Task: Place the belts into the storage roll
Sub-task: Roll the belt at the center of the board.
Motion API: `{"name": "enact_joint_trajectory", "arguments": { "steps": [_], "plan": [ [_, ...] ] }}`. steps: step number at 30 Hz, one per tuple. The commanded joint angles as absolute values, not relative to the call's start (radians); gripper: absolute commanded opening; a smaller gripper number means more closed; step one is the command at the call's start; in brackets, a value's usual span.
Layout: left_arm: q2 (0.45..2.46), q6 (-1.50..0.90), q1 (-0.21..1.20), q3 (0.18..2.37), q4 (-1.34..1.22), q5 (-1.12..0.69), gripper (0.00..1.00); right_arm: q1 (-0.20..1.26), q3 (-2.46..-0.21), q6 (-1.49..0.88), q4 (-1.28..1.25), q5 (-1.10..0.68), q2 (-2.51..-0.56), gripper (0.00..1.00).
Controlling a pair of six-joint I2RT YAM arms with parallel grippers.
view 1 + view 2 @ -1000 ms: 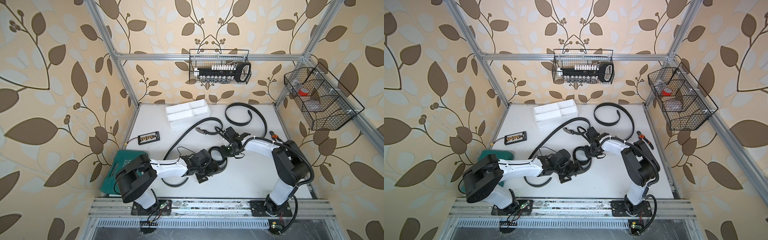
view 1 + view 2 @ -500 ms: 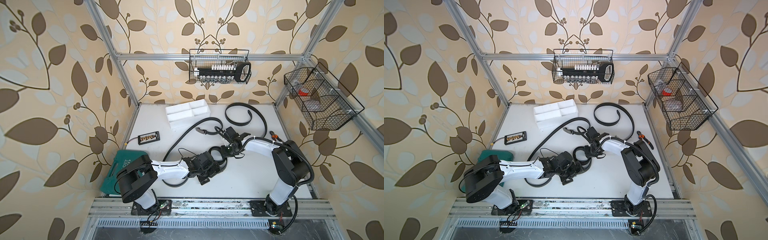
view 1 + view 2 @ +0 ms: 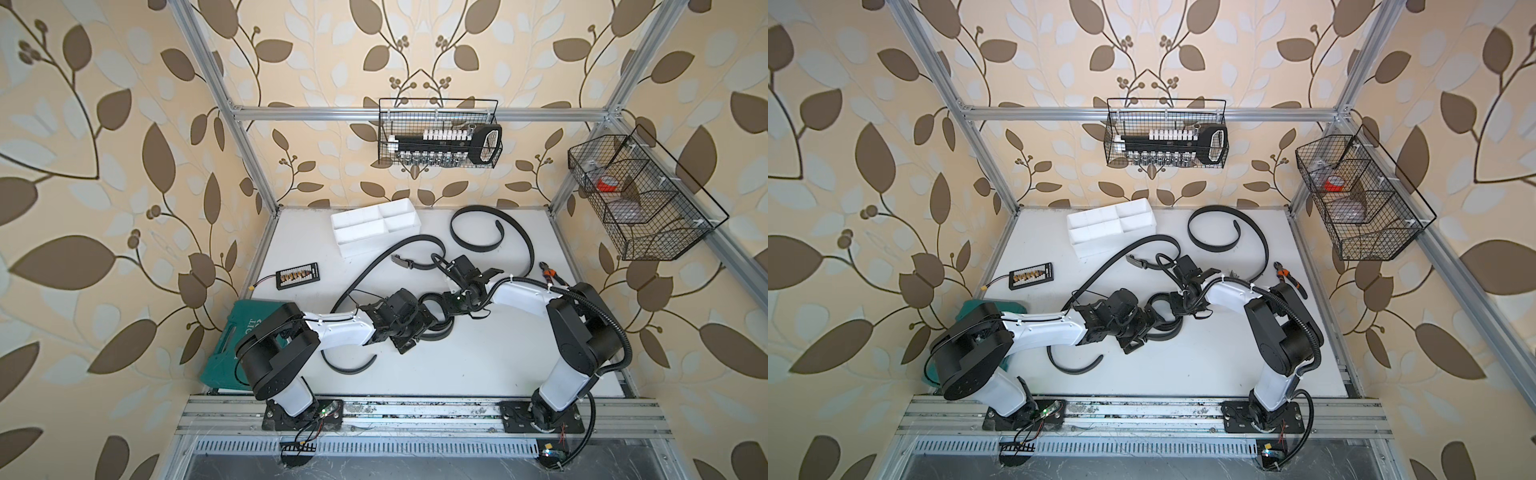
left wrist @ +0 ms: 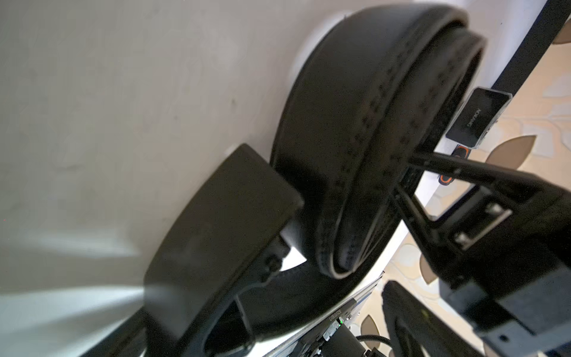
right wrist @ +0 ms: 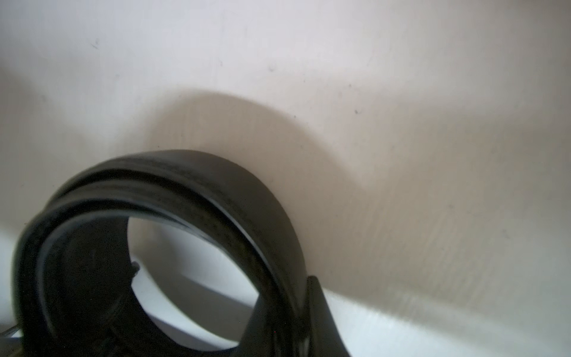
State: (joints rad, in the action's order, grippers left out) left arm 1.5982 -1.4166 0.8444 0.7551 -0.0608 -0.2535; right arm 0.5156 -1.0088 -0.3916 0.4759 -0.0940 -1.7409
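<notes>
A black belt coiled into a ring (image 3: 441,329) stands on edge mid-table between my two grippers. My right gripper (image 3: 451,303) is shut on the coil's wall (image 5: 247,222), with one finger (image 5: 319,312) against its outside. My left gripper (image 3: 428,319) is open, one broad pad (image 4: 222,216) beside the coil (image 4: 364,148). A second belt (image 3: 374,266) with a buckle curves from the tray toward the left arm. Another belt (image 3: 478,247) loops at the back right. The storage roll (image 3: 376,227), a white four-compartment tray, sits at the back.
A green tool case (image 3: 230,353) lies at the front left, with a small black connector board (image 3: 297,275) behind it. Orange-handled pliers (image 3: 549,272) lie by the right edge. Wire baskets hang on the back wall (image 3: 438,139) and right wall (image 3: 636,199).
My left gripper has slid a little toward the back, closer around the coiled belt. The right arm and the coil have stayed put.
</notes>
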Motion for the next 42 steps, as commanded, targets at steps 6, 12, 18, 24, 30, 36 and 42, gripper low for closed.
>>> {"name": "enact_joint_trajectory", "arguments": {
  "steps": [6, 12, 18, 24, 30, 36, 42],
  "plan": [
    [1.690, -1.340, 0.814, 0.823, -0.006, -0.260, 0.99, 0.514, -0.944, -0.383, 0.537, -0.060, -1.767, 0.00],
    [1.753, -1.309, 0.812, 0.857, -0.010, -0.282, 0.99, 0.524, -0.946, -0.374, 0.548, -0.055, -1.761, 0.00],
    [1.774, -1.221, 0.802, 0.904, 0.094, -0.253, 0.99, 0.535, -0.955, -0.359, 0.576, -0.028, -1.752, 0.00],
    [1.772, -1.133, 0.780, 0.928, 0.193, -0.202, 0.98, 0.534, -0.964, -0.342, 0.606, 0.010, -1.741, 0.00],
    [1.810, -1.066, 0.760, 0.966, 0.240, -0.190, 0.94, 0.539, -0.969, -0.316, 0.621, 0.031, -1.727, 0.00],
    [1.860, -1.021, 0.758, 1.011, 0.274, -0.195, 0.85, 0.548, -0.973, -0.303, 0.634, 0.041, -1.720, 0.00],
    [1.905, -0.982, 0.763, 1.031, 0.308, -0.196, 0.79, 0.571, -0.986, -0.300, 0.633, 0.045, -1.721, 0.00]
  ]
}}
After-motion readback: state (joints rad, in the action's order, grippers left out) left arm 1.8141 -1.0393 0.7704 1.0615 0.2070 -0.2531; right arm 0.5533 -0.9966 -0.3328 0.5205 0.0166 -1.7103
